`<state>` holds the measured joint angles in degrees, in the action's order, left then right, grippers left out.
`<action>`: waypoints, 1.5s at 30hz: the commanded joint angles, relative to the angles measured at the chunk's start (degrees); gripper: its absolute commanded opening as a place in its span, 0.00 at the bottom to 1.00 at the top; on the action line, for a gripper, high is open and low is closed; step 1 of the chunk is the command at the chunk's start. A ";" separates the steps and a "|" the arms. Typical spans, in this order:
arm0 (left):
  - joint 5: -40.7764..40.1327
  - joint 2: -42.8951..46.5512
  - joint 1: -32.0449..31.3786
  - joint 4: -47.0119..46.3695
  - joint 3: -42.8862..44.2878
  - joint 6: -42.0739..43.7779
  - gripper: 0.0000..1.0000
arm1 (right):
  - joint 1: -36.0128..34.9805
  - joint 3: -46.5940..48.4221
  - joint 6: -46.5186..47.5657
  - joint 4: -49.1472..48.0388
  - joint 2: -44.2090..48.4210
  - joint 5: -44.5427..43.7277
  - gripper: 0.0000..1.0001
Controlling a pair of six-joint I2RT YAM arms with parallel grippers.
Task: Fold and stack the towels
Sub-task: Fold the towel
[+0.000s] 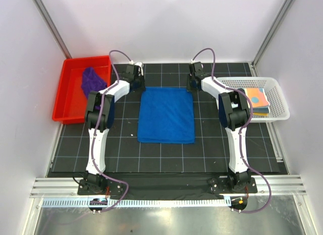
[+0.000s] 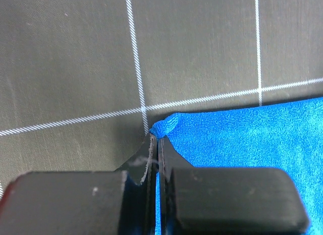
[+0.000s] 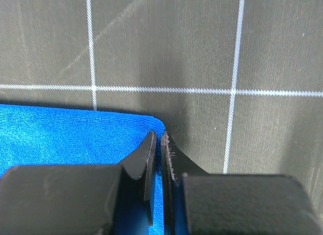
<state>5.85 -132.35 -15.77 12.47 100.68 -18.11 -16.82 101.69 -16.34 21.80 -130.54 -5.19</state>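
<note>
Left gripper (image 2: 155, 139) is closed on the far left corner of the blue towel (image 1: 166, 116). Its wrist view shows a small bump of cloth squeezed up at the fingertips, a detail too small to see from the top camera. Right gripper (image 3: 159, 136) has its jaws almost together at the far right corner, with the edge of the cloth in the narrow slit between them; here the corner lies flat. Only the top view shows the whole scene: the blue towel lies spread flat in the middle of the black grid mat (image 1: 166, 159), between the two arms. A purple towel (image 1: 92, 79) lies crumpled in the red tray (image 1: 70, 101) on the left. A patterned towel (image 1: 257, 99) rests in the white basket (image 1: 262, 116) on the right.
</note>
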 commanded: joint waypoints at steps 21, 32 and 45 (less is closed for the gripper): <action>2.59 16.51 2.41 -23.37 -17.35 -7.73 0.00 | 0.30 -16.51 0.87 -23.19 18.73 0.97 0.01; 3.03 26.96 2.41 -23.90 -31.84 -11.07 0.00 | -2.42 -34.43 -0.62 -26.55 30.86 2.47 0.01; 4.44 35.58 0.74 -25.57 -46.27 -13.53 0.00 | -7.52 -49.39 -2.82 -27.87 41.94 -1.22 0.01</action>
<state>9.74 -99.74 -14.28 -10.35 55.79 -30.83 -23.31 53.56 -18.37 -2.96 -92.14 -3.42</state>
